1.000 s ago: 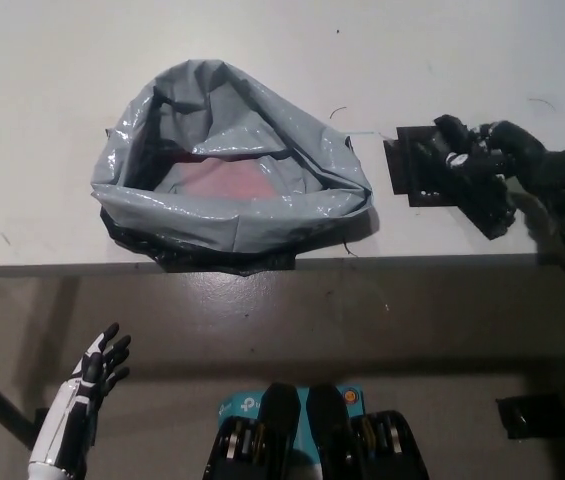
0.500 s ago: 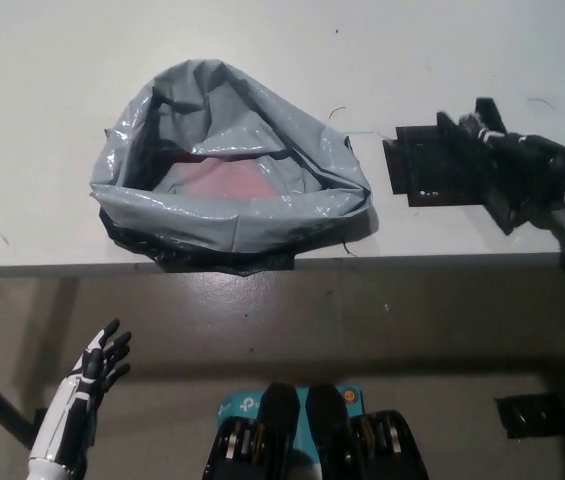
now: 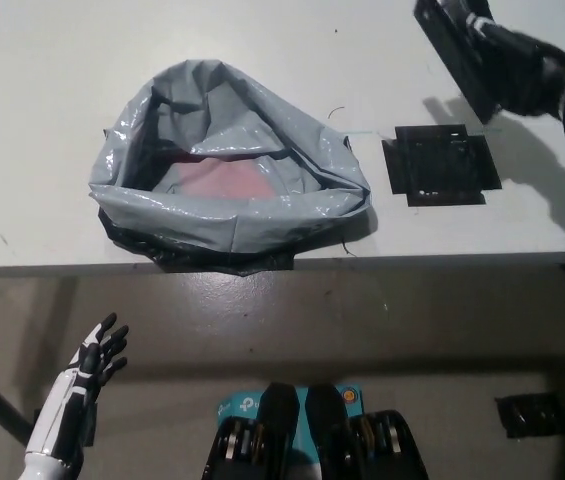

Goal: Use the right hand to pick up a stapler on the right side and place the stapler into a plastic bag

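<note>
One right robot hand (image 3: 522, 68) high at top right, tight around stapler (image 3: 452, 45); left robot hand (image 3: 97, 355) low, spread and empty.

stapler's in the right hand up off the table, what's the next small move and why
Probably carry it left, toward the plastic bag. The right hand holds the stapler at the top right, well clear of the bag, whose open mouth faces up. The left hand rests at the lower left.

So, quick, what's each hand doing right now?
Left hand: open, holding nothing, down below the table edge.
Right hand: shut on the black stapler, at the top right.
</note>
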